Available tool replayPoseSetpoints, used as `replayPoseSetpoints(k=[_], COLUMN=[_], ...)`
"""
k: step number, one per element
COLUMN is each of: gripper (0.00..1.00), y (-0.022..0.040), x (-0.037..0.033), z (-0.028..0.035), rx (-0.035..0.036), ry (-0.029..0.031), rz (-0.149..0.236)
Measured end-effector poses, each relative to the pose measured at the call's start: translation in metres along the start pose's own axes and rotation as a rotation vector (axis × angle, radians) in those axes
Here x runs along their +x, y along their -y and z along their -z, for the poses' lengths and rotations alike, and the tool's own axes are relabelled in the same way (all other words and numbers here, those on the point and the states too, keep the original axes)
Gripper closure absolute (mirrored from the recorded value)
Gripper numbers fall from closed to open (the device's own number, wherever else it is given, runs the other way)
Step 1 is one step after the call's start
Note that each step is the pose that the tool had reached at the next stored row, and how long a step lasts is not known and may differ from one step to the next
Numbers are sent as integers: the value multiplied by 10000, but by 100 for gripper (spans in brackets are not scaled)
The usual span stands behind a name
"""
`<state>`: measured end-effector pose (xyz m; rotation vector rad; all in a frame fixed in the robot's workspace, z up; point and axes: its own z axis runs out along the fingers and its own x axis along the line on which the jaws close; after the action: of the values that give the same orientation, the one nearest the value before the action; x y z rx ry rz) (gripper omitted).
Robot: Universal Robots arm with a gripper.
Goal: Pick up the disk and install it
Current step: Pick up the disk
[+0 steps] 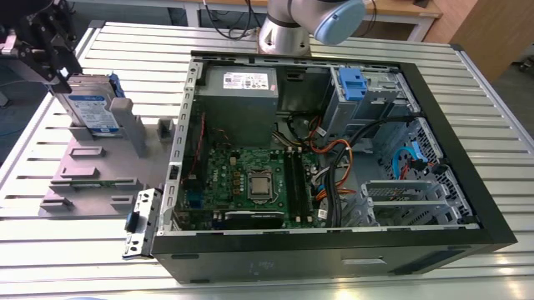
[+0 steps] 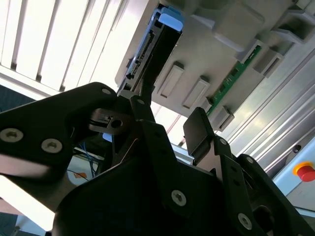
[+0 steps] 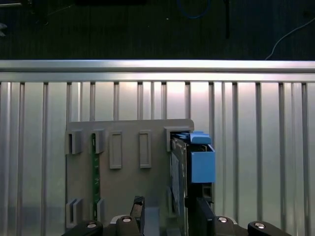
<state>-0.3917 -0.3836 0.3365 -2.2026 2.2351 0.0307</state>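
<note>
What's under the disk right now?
The grey fixture plate: the disk stands on edge between its uprights, which hide the disk's bottom edge, so how it seats cannot be seen.

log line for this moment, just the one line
tool: open, at upper end of disk | disk: upright in grey fixture, beside open computer case | install: not yet done

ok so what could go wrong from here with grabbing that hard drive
1. In the first wrist view the hard drive sits off centre between the fingers of the open gripper, so closing may tip it in the grey holder.
2. The fingers could land on its blue plastic frame, probably a slippery hold.
3. Loose cables lie near the drive cage in the computer case and might snag it.
</note>
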Motion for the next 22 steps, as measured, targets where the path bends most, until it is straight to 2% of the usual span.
replayPoseSetpoints(k=[22], gripper=[47], y=[-2], x=[-119], z=[-5], rx=[0], ry=[0], rz=[-1])
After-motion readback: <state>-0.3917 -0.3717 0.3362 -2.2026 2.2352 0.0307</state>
